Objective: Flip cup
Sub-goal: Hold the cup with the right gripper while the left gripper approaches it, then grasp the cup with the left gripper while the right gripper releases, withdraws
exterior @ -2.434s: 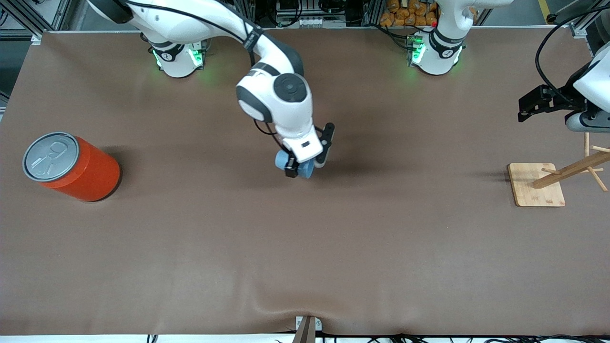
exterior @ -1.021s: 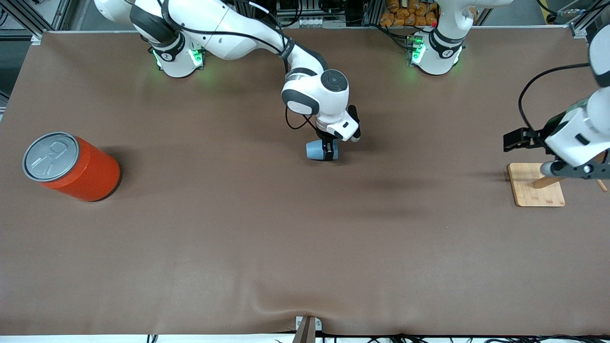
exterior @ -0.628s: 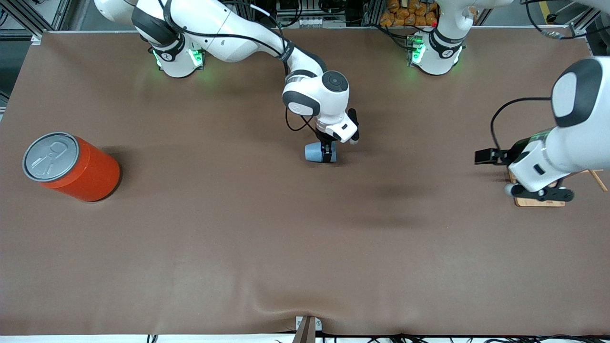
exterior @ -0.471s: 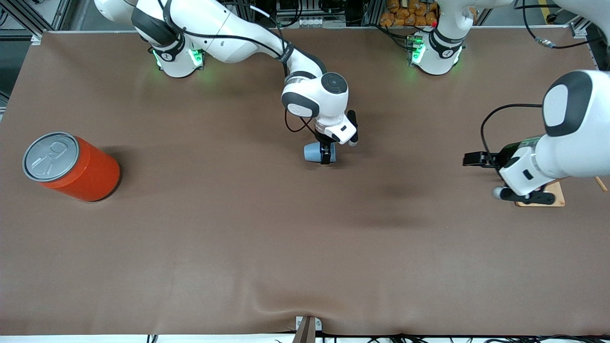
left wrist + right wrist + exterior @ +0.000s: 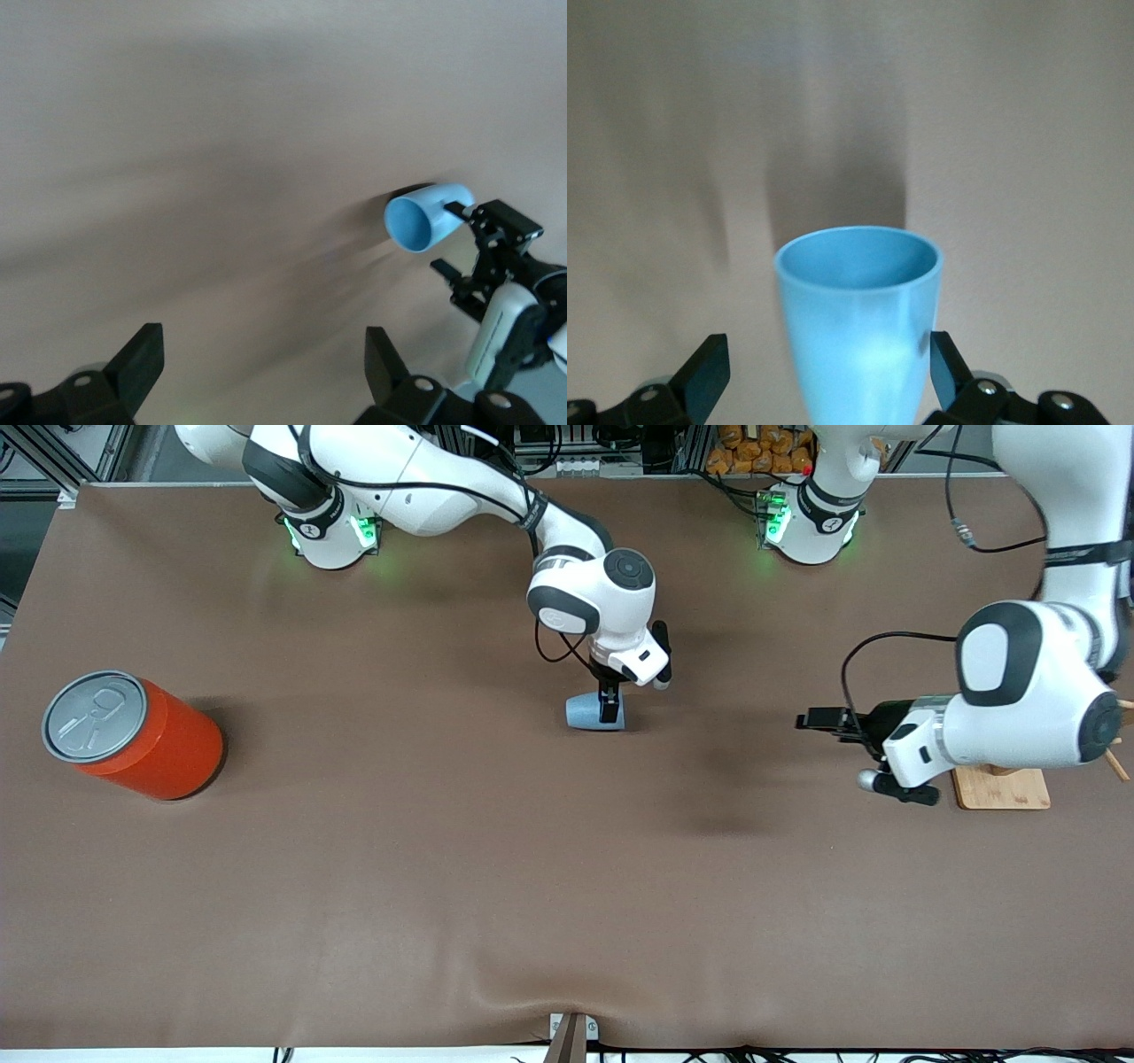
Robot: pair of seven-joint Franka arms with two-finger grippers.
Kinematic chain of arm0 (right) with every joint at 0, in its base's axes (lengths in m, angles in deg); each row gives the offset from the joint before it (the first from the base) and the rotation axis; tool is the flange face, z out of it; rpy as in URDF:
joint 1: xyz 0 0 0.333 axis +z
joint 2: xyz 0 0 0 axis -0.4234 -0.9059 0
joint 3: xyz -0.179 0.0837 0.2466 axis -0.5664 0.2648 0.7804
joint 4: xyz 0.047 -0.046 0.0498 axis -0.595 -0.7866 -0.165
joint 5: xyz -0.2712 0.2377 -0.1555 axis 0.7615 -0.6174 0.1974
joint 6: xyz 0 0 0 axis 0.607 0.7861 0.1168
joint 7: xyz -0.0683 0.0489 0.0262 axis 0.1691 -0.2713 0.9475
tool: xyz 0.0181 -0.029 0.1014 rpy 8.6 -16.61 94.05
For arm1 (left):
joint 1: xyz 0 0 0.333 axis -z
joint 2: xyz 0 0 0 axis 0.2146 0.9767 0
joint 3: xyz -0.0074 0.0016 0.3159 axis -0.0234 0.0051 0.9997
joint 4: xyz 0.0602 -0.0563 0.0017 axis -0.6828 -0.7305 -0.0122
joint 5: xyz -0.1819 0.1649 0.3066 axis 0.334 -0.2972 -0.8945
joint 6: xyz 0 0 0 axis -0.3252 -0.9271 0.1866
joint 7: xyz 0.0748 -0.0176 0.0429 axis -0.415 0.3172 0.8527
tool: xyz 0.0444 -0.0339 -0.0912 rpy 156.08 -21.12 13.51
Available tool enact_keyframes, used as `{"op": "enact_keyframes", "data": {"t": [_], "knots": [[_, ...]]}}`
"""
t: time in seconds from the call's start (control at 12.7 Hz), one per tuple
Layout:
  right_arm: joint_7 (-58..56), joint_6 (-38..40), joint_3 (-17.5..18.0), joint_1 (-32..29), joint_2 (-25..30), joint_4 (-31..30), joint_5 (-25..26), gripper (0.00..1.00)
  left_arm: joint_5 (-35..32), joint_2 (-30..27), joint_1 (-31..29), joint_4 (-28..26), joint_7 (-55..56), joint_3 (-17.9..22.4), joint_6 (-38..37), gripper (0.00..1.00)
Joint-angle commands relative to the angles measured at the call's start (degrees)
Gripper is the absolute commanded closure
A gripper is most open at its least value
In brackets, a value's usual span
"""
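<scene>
The small light-blue cup (image 5: 583,712) is on its side or steeply tilted at the table's middle, its shadow close under it. Its darker blue mouth shows in the left wrist view (image 5: 425,221) and the right wrist view (image 5: 859,328). My right gripper (image 5: 608,712) (image 5: 828,372) is open around the cup nearer its mouth end. One finger sits close against the cup's wall and the other stands apart from it. My left gripper (image 5: 811,720) (image 5: 264,363) is open and empty. It hangs well above the table toward the left arm's end and points at the cup.
A large orange-red can (image 5: 133,735) with a grey pull-tab lid stands at the right arm's end. A wooden stand on a square base (image 5: 1001,788) is at the left arm's end, partly covered by the left arm. The brown cloth wrinkles at the front edge.
My right gripper has opened and let go of the cup, which sits slightly lower. The left arm has swung from over the wooden stand toward the middle of the table.
</scene>
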Motion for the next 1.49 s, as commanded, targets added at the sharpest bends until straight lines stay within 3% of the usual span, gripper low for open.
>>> {"op": "enact_keyframes", "data": {"t": [0.0,0.24,0.55,0.71,1.1,1.41], "knots": [[2.91,6.77,8.18,-5.46,1.33,-0.46,0.75,0.0,5.72,-1.26,0.38,-5.14,-4.18,-0.06,3.35,0.0],[3.8,10.91,15.83,-11.79,1.85,-0.29,0.84,0.0,14.59,-1.17,1.09,-9.44,-8.75,-1.62,7.91,0.0],[5.21,15.5,22.53,-22.15,1.94,3.75,1.11,0.0,18.65,-1.08,1.61,-15.95,-8.68,-10.58,16.79,0.0],[6.43,15.41,25.78,-28.13,1.77,3.76,1.19,0.0,19.19,0.14,4.67,-17.45,-8.06,-12.18,22.23,0.0],[8.98,14.97,25.7,-36.23,1.77,5.34,1.28,0.0,31.48,4.71,17.59,-18.16,-5.86,-12.19,34.81,0.0],[9.43,17.68,19.56,-37.38,1.94,12.53,1.1,0.0,32.99,5.78,20.51,-19.03,-2.26,-12.18,36.05,0.0]]}}
